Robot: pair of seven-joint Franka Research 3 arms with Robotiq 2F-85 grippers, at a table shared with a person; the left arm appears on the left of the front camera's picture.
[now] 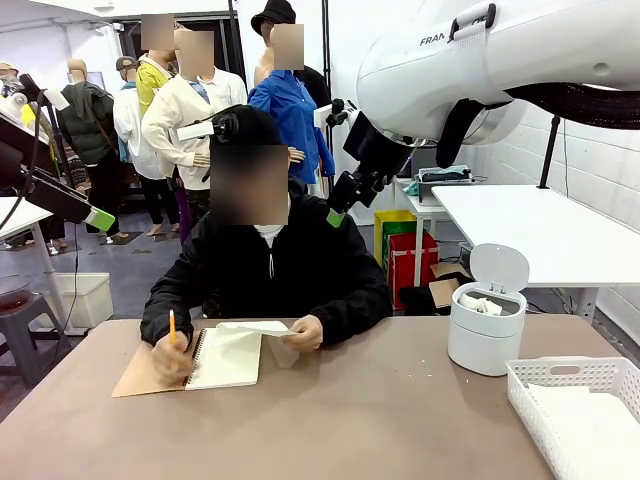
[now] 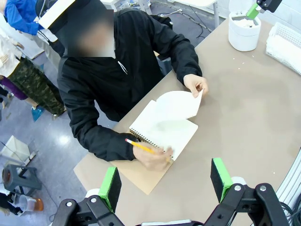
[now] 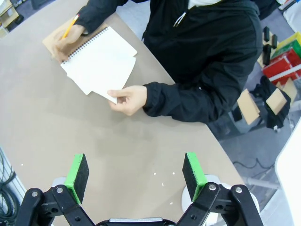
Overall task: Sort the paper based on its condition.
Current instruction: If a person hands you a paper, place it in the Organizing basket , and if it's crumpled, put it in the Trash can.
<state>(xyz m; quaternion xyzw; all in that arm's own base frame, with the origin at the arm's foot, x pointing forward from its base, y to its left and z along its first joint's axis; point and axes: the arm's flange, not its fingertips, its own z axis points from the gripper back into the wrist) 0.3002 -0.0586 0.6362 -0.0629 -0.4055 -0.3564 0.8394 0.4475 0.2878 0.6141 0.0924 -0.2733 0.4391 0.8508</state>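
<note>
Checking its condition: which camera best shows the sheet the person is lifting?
The right wrist view: the sheet lies broadside there, looking smooth. The left wrist view shows it curled upward; the front view sees it nearly edge-on.

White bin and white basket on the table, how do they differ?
The bin is round with solid walls; the basket is rectangular with slotted walls. The bin has a lid, tipped up; the basket has none. The bin stands taller than the low basket. Both are white and sit on the table's right side.
</note>
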